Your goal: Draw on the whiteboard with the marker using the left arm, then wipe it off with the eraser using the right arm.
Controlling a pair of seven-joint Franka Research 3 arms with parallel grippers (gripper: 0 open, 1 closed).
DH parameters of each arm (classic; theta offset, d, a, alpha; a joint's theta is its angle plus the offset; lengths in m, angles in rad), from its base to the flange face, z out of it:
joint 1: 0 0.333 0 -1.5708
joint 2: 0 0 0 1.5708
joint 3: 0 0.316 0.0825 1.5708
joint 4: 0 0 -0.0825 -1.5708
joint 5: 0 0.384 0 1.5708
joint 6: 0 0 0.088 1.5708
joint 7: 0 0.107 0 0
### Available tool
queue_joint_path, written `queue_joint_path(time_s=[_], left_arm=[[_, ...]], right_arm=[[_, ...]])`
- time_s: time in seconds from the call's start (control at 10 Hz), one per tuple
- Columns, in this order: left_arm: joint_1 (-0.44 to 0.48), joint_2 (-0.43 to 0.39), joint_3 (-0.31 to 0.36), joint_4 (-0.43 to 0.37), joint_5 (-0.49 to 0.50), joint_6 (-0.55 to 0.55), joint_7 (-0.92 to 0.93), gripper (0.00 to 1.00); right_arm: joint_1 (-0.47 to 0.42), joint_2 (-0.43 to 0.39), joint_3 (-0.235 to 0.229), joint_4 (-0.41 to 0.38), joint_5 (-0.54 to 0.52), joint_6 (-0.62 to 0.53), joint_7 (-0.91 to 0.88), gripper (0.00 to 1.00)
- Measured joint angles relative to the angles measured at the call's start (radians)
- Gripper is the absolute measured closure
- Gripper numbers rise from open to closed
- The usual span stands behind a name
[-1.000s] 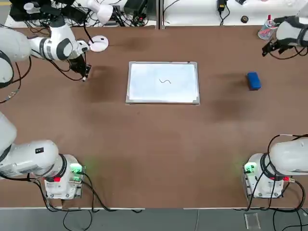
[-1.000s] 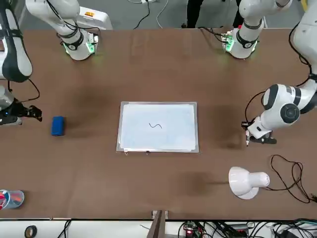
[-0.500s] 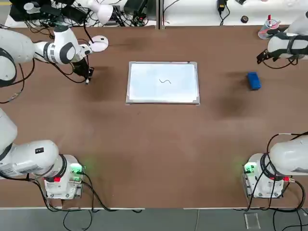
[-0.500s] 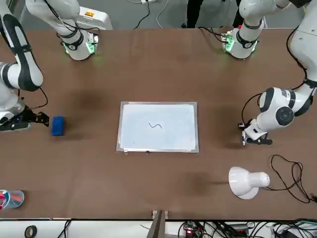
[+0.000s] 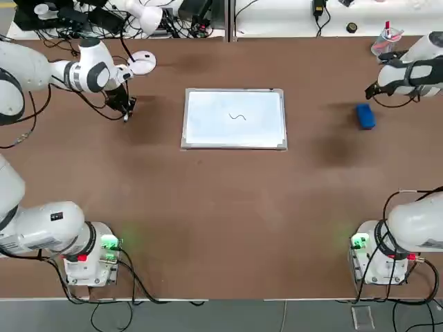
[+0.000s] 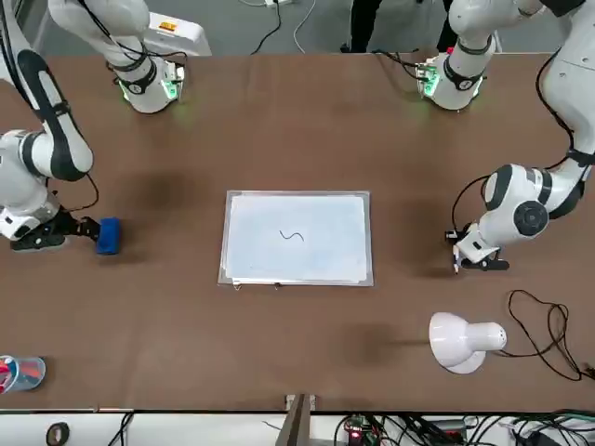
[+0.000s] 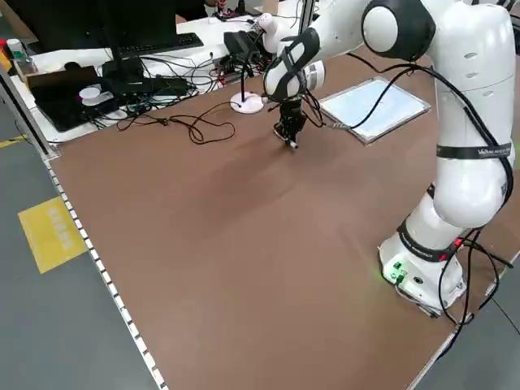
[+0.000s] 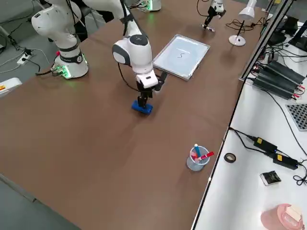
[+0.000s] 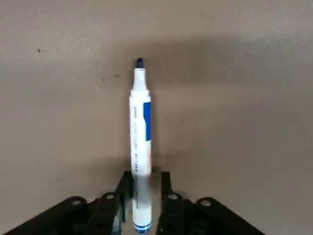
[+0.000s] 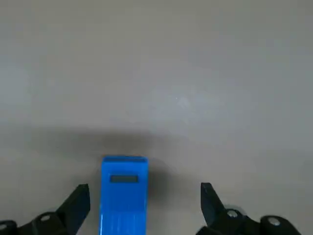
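Note:
The whiteboard (image 5: 234, 135) lies mid-table with a small dark squiggle (image 5: 237, 116) on it. My left gripper (image 5: 125, 111) is low over the table to the board's left. The white marker (image 9: 140, 142) sits between its fingers (image 9: 123, 182) with its dark tip pointing away. A thin gap shows at the marker's side, so the jaws are slightly open. My right gripper (image 10: 144, 193) is wide open well above the blue eraser (image 10: 124, 193). The block lies below its fingers, nearer one of them, and is not gripped. In the top view the eraser (image 5: 365, 115) lies to the board's right.
A white desk lamp (image 6: 460, 341) with its cable (image 6: 548, 334) stands near the left gripper at the far table edge. A clear cup of pens (image 8: 196, 158) sits at the far right corner. Bare brown table (image 5: 228, 207) stretches between the board and the arm bases.
The right gripper has come straight down toward the eraser. The left gripper has sunk a little with the marker and its fingers have eased apart.

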Motion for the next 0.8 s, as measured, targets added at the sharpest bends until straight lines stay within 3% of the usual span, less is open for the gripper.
queue_joint_path(time_s=[0.6, 0.7, 0.8], left_arm=[[-0.001, 0.002, 0.0, 0.003, 0.031, 0.0, -0.001, 0.08], [-0.002, 0.003, 0.0, 0.004, 0.032, 0.0, -0.001, 0.01], [-0.003, 0.003, -0.001, 0.005, 0.032, 0.0, -0.001, 0.0]], right_arm=[[0.001, 0.042, 0.009, -0.057, 0.0, 0.115, -0.011, 0.0], [0.001, 0.047, 0.009, -0.069, 0.0, 0.129, -0.016, 0.0], [0.002, 0.051, 0.01, -0.076, 0.0, 0.138, -0.021, 0.0]])
